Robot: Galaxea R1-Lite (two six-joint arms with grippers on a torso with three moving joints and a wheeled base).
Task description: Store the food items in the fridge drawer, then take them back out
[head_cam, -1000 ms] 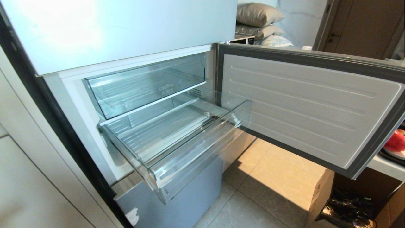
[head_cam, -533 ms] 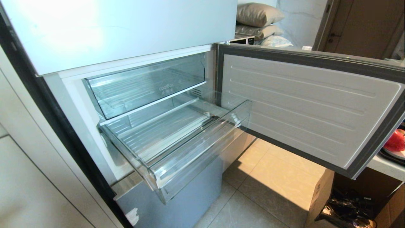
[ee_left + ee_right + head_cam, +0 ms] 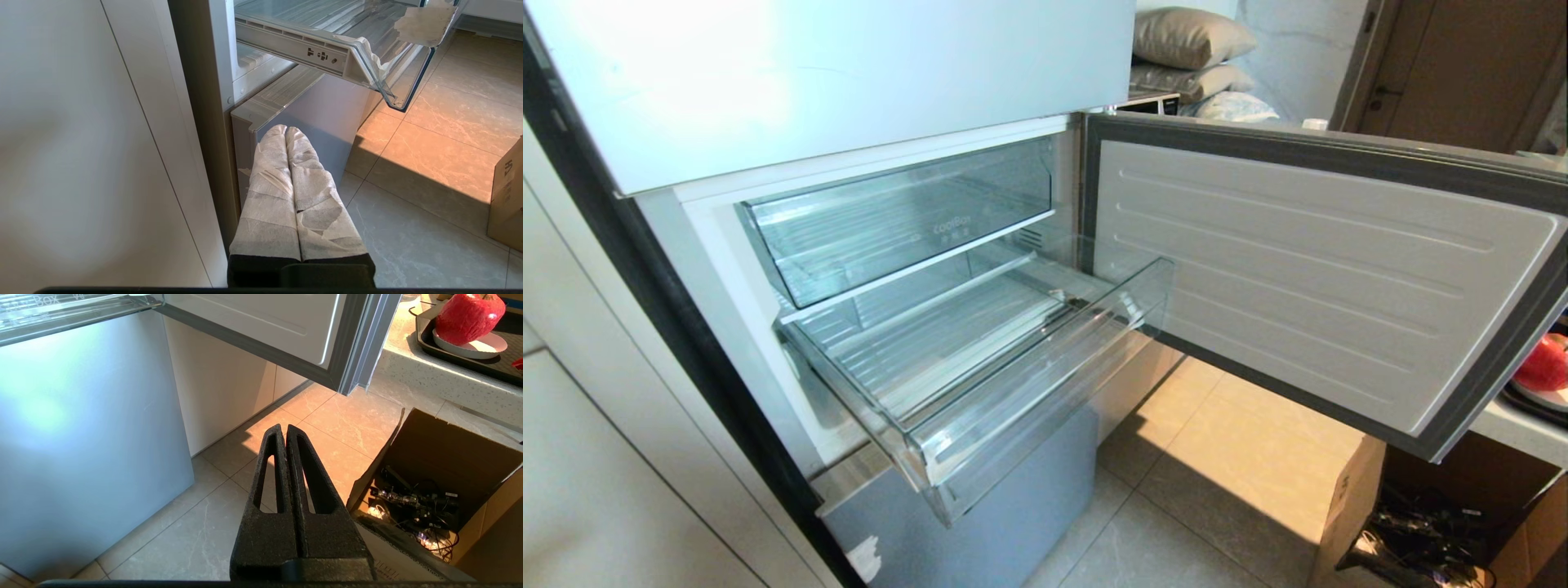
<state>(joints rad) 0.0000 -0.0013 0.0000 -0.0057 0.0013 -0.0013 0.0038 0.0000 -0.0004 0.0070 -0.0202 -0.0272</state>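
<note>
The clear fridge drawer with its ribbed floor stands pulled out and holds nothing; its corner also shows in the left wrist view. One red fruit lies on a white plate on a dark tray at the far right edge, seen more fully as a glossy red fruit in the right wrist view. My left gripper, wrapped in white tape, is shut and empty, low beside the fridge's lower front. My right gripper, black, is shut and empty, low over the floor tiles. Neither arm shows in the head view.
The fridge door swings open to the right over a cardboard box full of cables. Above the drawer sits a clear bin with faint lettering. A pale counter carries the dark tray. Cabinet panels stand on the left.
</note>
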